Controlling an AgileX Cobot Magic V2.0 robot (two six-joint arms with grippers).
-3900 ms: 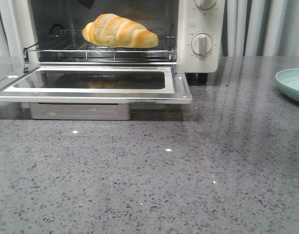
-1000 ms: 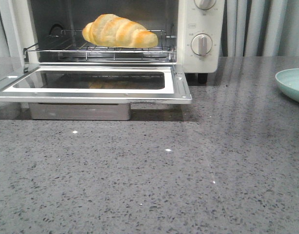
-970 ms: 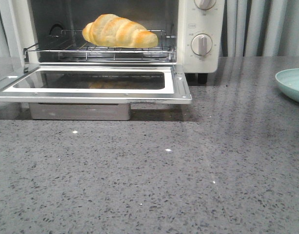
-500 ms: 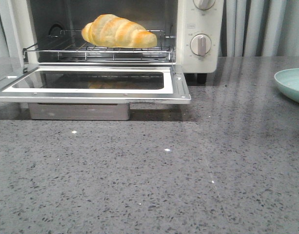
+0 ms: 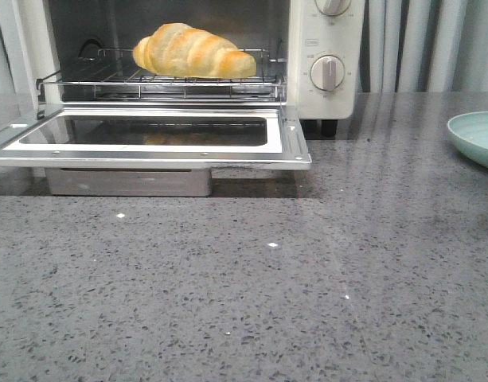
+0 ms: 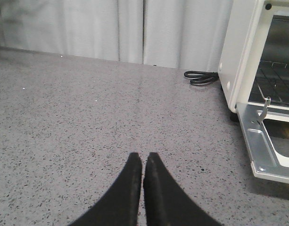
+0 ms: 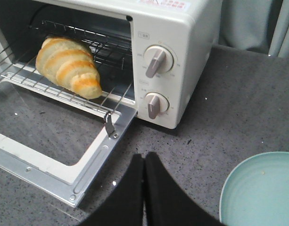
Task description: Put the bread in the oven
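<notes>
The bread [image 5: 194, 52], a golden croissant-shaped roll, lies on the wire rack [image 5: 156, 82] inside the cream-white oven [image 5: 329, 99]; it also shows in the right wrist view [image 7: 69, 67]. The oven door [image 5: 148, 138] hangs open, flat over the counter. My right gripper [image 7: 144, 157] is shut and empty above the counter, off the door's right front corner, between the oven [image 7: 177, 61] and a plate. My left gripper [image 6: 143, 157] is shut and empty over bare counter to the left of the oven [image 6: 243, 52]. Neither gripper shows in the front view.
A pale green plate [image 5: 476, 137] sits at the right edge of the grey speckled counter [image 5: 251, 294]; it also shows in the right wrist view [image 7: 262, 193]. A black cord [image 6: 201, 77] lies beside the oven's left side. Curtains hang behind.
Nothing of note has moved; the bread rests on the rack as before, with only a very slight shift of the whole view.
</notes>
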